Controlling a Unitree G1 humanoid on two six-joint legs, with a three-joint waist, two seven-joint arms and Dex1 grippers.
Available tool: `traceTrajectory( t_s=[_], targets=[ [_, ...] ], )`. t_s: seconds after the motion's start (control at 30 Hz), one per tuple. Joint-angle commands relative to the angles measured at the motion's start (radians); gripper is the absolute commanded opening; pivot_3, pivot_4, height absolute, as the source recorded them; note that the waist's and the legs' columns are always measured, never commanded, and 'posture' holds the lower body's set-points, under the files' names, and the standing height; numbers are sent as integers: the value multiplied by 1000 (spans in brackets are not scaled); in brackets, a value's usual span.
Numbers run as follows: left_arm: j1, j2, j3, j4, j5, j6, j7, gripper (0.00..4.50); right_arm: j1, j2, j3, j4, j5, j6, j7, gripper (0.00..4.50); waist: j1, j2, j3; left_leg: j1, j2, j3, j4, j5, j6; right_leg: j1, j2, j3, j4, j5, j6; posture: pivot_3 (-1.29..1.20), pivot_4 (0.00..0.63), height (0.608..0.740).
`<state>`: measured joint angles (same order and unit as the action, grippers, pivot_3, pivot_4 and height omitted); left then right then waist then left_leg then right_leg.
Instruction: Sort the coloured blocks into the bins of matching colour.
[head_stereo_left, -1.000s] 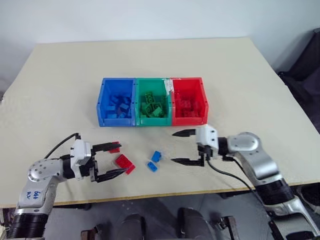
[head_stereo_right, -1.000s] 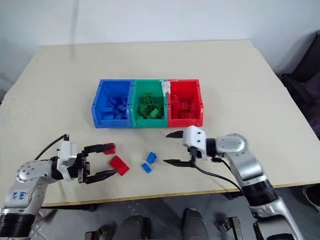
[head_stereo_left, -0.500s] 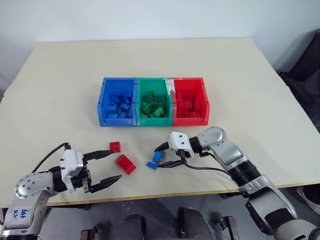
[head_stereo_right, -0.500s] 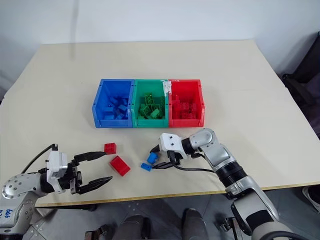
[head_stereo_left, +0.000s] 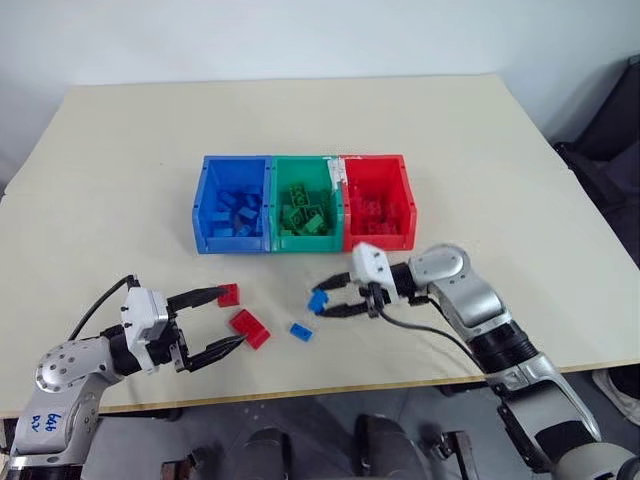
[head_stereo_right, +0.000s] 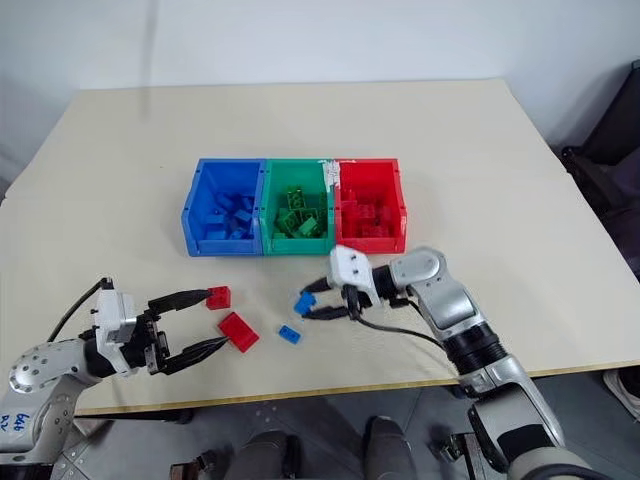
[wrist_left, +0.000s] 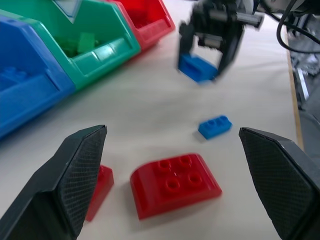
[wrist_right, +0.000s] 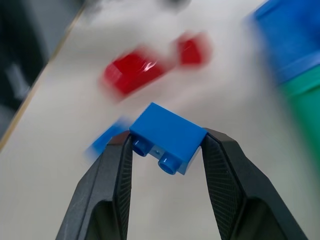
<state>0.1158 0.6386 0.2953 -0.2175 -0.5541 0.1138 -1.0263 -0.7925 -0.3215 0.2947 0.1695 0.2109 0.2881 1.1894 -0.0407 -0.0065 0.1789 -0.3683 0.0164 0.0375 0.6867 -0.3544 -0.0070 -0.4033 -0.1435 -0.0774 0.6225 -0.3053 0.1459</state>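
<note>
On the beige tabletop (head_stereo_right: 480, 180) three joined bins stand in a row: blue bin (head_stereo_right: 221, 220), green bin (head_stereo_right: 297, 215), red bin (head_stereo_right: 370, 210), each with bricks of its own colour inside. The right pincer (head_stereo_right: 312, 303) grips a blue block (head_stereo_right: 304, 301), apparently just clear of the surface. Nearby lie a smaller blue block (head_stereo_right: 289, 334), a large red block (head_stereo_right: 238, 331) and a small red block (head_stereo_right: 218, 297), the two red ones just beyond the spread fingertips of the left pincer (head_stereo_right: 200, 322).

Bright, even light (background perhaps motion-blurred)

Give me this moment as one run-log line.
right gripper: shut on blue block, off the table | left gripper: open, by two red blocks | small blue block: on table
</note>
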Motion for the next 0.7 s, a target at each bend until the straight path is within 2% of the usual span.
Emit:
traceTrajectory(
  t_s=[0.03, 0.17, 0.23, 0.4, 0.5, 0.67, 0.7],
  targets=[
    [3, 4, 51, 12, -23, -12, 7, 4500, -134, 113, -44, 40, 0, 64, -162, 1633, -4, 0, 0, 0, 0, 0, 0, 1, -1, -2, 0, 0, 1, 0, 0, 0, 150, 740],
    [-2, 26, 114, 92, -15, -37, 2, 4500, -306, 246, -23, 298, -115, 39, -368, 1633, -12, 0, 0, -1, 0, -1, -1, 1, -2, -3, 0, 0, 4, -1, -3, 0, 150, 740],
    [3, 34, 136, 104, -20, -43, -8, 4500, -372, 305, -36, 443, -145, -51, -450, 1633, -13, 0, 0, -2, -2, 0, -1, 1, -2, -4, 0, 0, 5, -1, -3, 0, 150, 740],
    [7, 27, 158, 98, -31, -43, -5, 4500, -465, 379, -59, 675, -189, -145, -553, 1633, -22, 0, 0, -3, -2, -1, -3, 1, -1, -6, -2, -1, 5, -1, -3, 0, 150, 740],
    [17, 11, 164, 77, -46, -40, 6, 4500, -476, 400, -97, 715, -159, -168, -541, 2700, -29, 0, 0, -3, -2, -1, -4, 1, -1, -6, -1, -3, 5, -1, -3, 0, 150, 740],
    [25, 6, 158, 74, -46, -44, 1, 4500, -424, 371, -110, 589, -120, -194, -401, 4426, -45, 0, 0, -3, -2, -1, -4, 0, -1, -6, -1, -3, 4, -1, -3, 0, 150, 740],
    [22, 6, 155, 76, -46, -44, 0, 4500, -396, 346, -114, 535, -111, -199, -374, 4469, -45, 0, 0, -3, -2, -1, -4, 0, -1, -6, -1, -3, 4, -1, -3, 0, 150, 740]
  ],
)
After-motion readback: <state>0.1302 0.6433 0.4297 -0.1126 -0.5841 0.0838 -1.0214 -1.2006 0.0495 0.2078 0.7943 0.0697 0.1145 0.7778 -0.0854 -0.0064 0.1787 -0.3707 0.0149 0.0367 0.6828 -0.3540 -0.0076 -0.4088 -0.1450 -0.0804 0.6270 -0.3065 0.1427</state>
